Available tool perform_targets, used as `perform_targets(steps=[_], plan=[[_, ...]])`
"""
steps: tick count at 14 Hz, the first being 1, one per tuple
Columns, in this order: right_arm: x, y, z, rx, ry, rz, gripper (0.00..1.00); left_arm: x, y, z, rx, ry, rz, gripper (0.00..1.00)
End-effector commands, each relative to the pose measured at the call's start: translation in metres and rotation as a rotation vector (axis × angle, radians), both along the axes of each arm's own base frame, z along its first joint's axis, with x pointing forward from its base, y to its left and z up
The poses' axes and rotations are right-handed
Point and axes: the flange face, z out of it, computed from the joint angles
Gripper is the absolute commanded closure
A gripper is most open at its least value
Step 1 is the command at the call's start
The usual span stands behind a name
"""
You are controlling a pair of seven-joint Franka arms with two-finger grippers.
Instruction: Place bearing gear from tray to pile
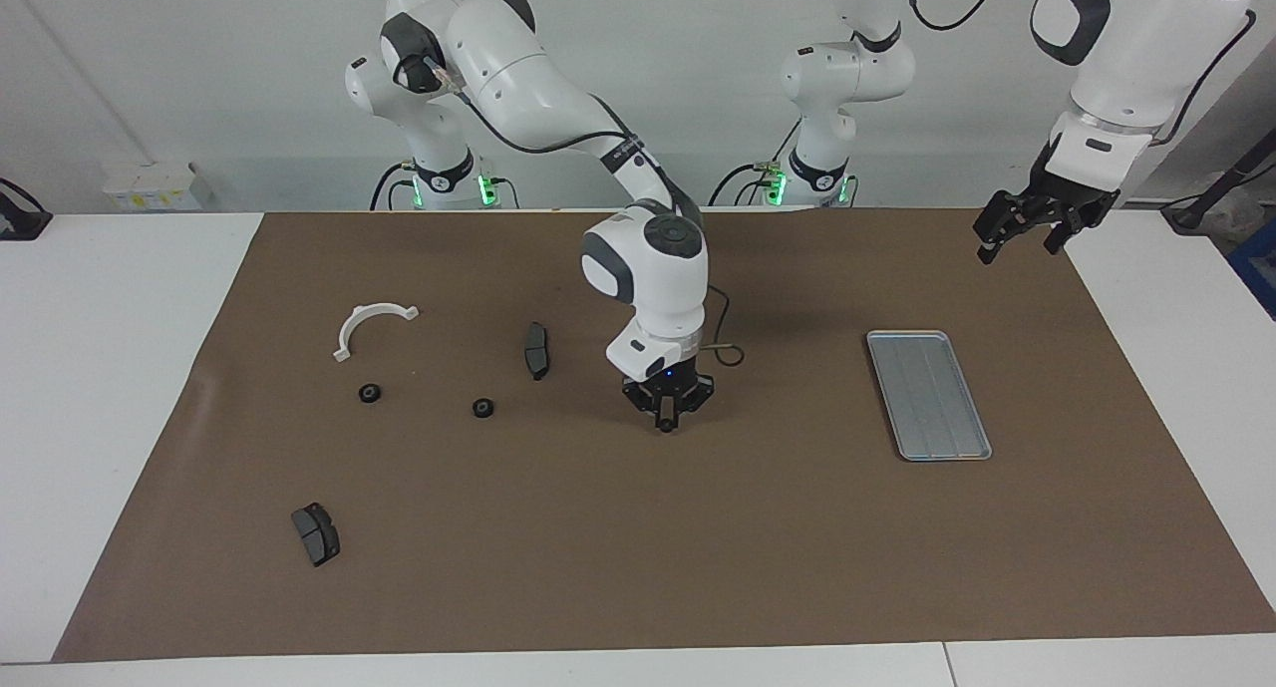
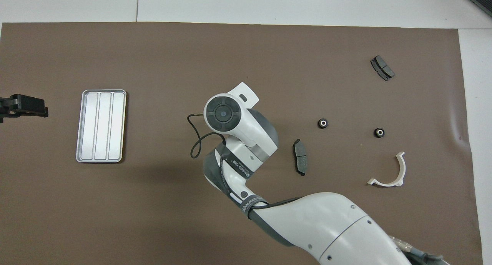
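My right gripper [image 1: 665, 423] hangs low over the middle of the brown mat, fingertips shut on a small black bearing gear [image 1: 665, 427]. In the overhead view its wrist hides both. The silver tray [image 1: 927, 393] [image 2: 100, 125] lies bare toward the left arm's end. The pile is scattered toward the right arm's end: a white half-ring bracket [image 1: 371, 326] [image 2: 390, 172], two small black round pieces [image 1: 370, 393] [image 1: 483, 408] and two dark brake pads [image 1: 536, 350] [image 1: 315, 533]. My left gripper [image 1: 1017, 238] [image 2: 23, 105] waits open, raised over the mat's edge near the tray.
The brown mat [image 1: 638, 547] covers most of the white table. A thin cable loop [image 2: 196, 145] hangs from the right wrist. The closest pile part to the right gripper is the brake pad [image 2: 300, 162].
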Motion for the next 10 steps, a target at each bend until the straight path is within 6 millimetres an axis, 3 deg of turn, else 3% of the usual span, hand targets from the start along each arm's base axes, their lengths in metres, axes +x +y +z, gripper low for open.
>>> perform_targets(steps=[1,4,6,8,9,10], plan=[[0.013,-0.073,0.022,-0.029,-0.011,0.000,1.00,-0.005,0.003,0.004,-0.011,0.000,0.003,0.00],[0.025,-0.178,0.021,-0.084,0.026,0.097,1.00,-0.005,0.003,0.004,-0.011,0.000,0.003,0.00],[0.034,-0.224,0.018,-0.104,0.037,0.162,0.99,-0.005,0.003,0.005,-0.010,-0.002,0.003,0.00],[0.040,-0.267,0.011,-0.123,0.061,0.210,0.86,-0.005,0.003,0.005,-0.010,-0.002,0.003,0.00],[0.042,-0.283,0.010,-0.128,0.065,0.225,0.54,-0.005,0.003,0.004,-0.011,0.000,0.003,0.00],[0.043,-0.290,0.009,-0.130,0.066,0.228,0.01,-0.005,0.003,0.004,-0.011,0.000,0.003,0.00]])
